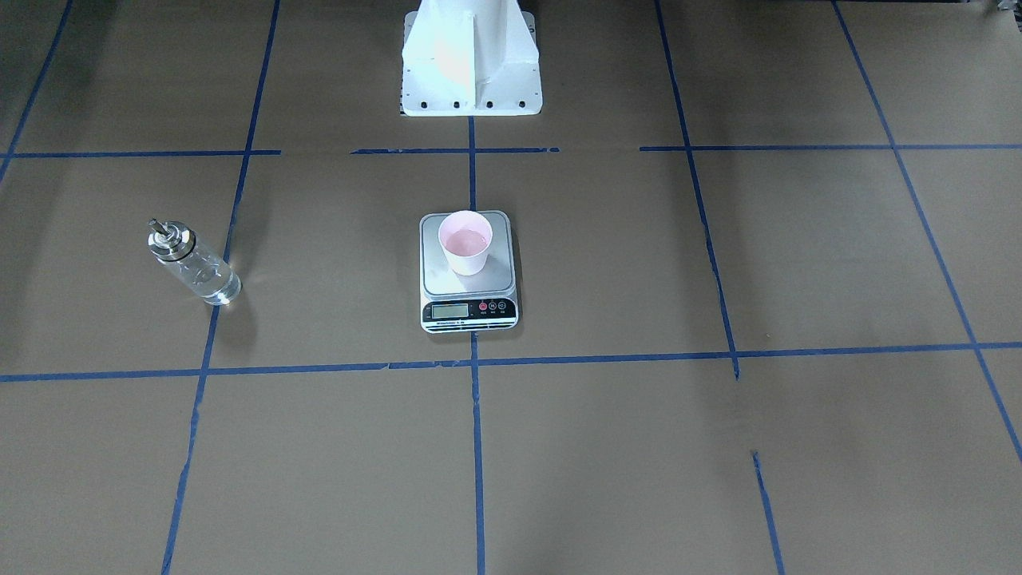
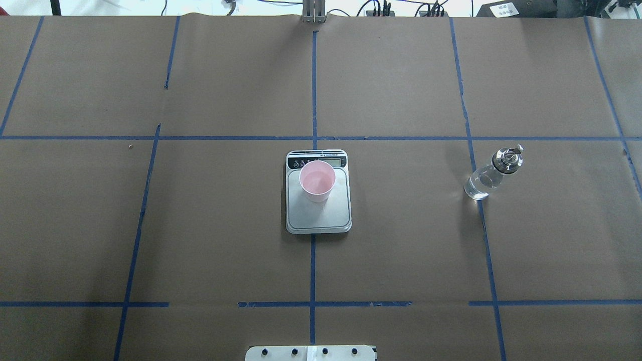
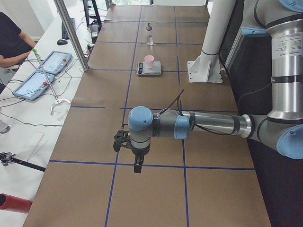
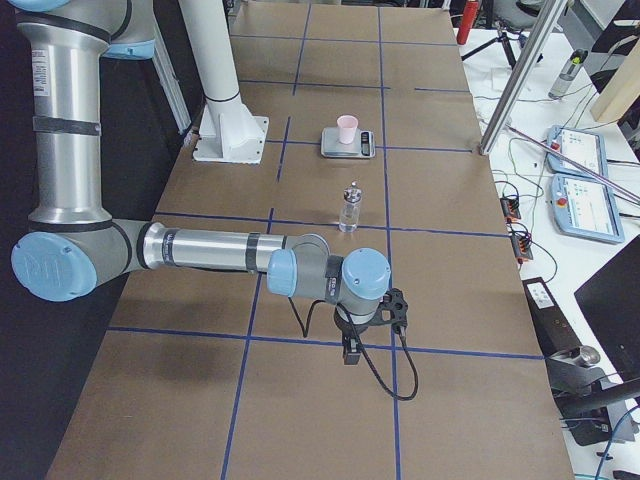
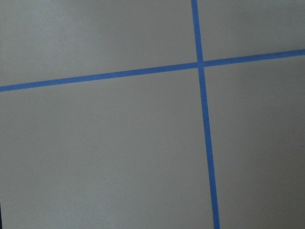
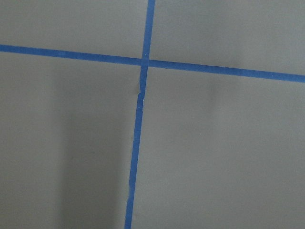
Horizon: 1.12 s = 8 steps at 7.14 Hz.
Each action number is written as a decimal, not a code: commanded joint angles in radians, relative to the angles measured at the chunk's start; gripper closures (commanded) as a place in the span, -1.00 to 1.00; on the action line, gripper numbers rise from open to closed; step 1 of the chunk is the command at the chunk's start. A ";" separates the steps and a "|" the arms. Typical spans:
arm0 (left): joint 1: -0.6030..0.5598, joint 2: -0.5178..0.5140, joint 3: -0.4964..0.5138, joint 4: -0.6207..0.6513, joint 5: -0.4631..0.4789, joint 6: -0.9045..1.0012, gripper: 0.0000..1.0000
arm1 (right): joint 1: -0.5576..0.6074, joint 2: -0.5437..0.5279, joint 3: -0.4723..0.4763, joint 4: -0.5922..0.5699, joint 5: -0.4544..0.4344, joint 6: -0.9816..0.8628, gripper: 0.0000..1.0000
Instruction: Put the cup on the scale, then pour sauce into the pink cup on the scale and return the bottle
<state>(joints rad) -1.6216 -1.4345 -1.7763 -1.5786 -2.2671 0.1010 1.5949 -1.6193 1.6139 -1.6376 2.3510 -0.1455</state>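
The pink cup (image 1: 465,242) stands upright on the silver plate of the scale (image 1: 469,286) at the table's middle; both also show in the overhead view, the cup (image 2: 317,180) on the scale (image 2: 321,216). The clear glass bottle (image 2: 494,173) with its silver cap stands upright on the robot's right side, apart from the scale, and holds clear sauce (image 1: 209,281). The left gripper (image 3: 137,168) shows only in the exterior left view, the right gripper (image 4: 350,352) only in the exterior right view. Both hang over bare paper far from the scale; I cannot tell whether they are open or shut.
Brown paper with blue tape lines (image 2: 313,90) covers the table. The white robot pedestal (image 1: 469,64) stands at the robot's edge. A metal pole (image 3: 71,33), tablets (image 3: 35,82) and a seated person (image 3: 12,45) are beyond the table's far edge.
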 commanded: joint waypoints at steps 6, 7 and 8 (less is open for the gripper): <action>0.000 -0.004 0.003 -0.035 -0.104 -0.007 -1.00 | 0.000 0.021 0.008 0.001 0.001 0.011 -1.00; 0.000 -0.004 0.003 -0.035 -0.104 -0.006 -1.00 | 0.000 0.022 0.008 0.001 0.001 0.011 -1.00; 0.000 -0.004 0.003 -0.035 -0.104 -0.006 -1.00 | -0.001 0.022 0.008 0.001 0.001 0.011 -1.00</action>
<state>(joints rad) -1.6214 -1.4389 -1.7732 -1.6138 -2.3713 0.0946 1.5948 -1.5981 1.6216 -1.6368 2.3516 -0.1350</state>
